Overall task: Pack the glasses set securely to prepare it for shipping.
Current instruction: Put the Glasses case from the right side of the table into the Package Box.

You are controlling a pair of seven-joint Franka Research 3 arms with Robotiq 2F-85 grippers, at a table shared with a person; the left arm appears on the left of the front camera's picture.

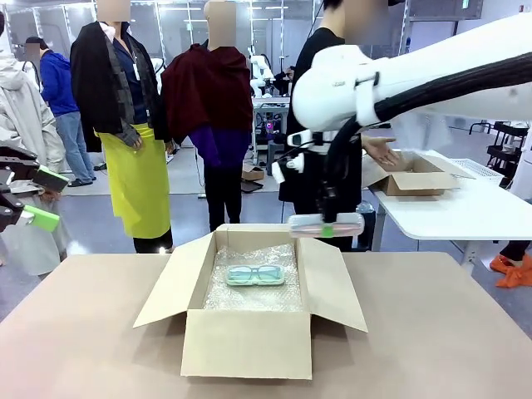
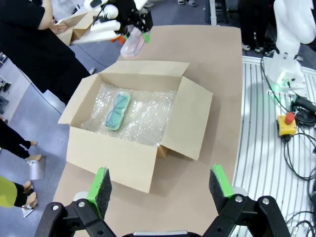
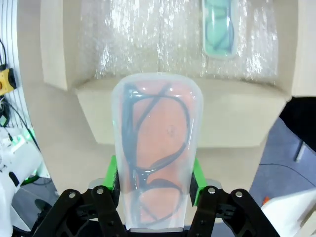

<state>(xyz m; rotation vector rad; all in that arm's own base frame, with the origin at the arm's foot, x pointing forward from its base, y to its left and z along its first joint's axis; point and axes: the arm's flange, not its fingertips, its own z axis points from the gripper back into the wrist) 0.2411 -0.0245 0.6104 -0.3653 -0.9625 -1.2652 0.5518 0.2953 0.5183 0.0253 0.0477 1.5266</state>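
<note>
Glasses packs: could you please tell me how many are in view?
2. The mint-green pack lies on the bubble wrap inside the box; the salmon-pink pack is gripped by the right hand, in the air at the box's right side.

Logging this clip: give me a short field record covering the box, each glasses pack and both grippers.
box: cardboard box, flaps open, on the table, lined with bubble wrap
mint-green pack: lying flat on the bubble wrap inside the box
salmon-pink pack: held in the air at the box's right side, not yet inside
right gripper: shut on the salmon-pink pack
left gripper: open, empty, well away from the box
step left: salmon-pink pack into the box
</note>
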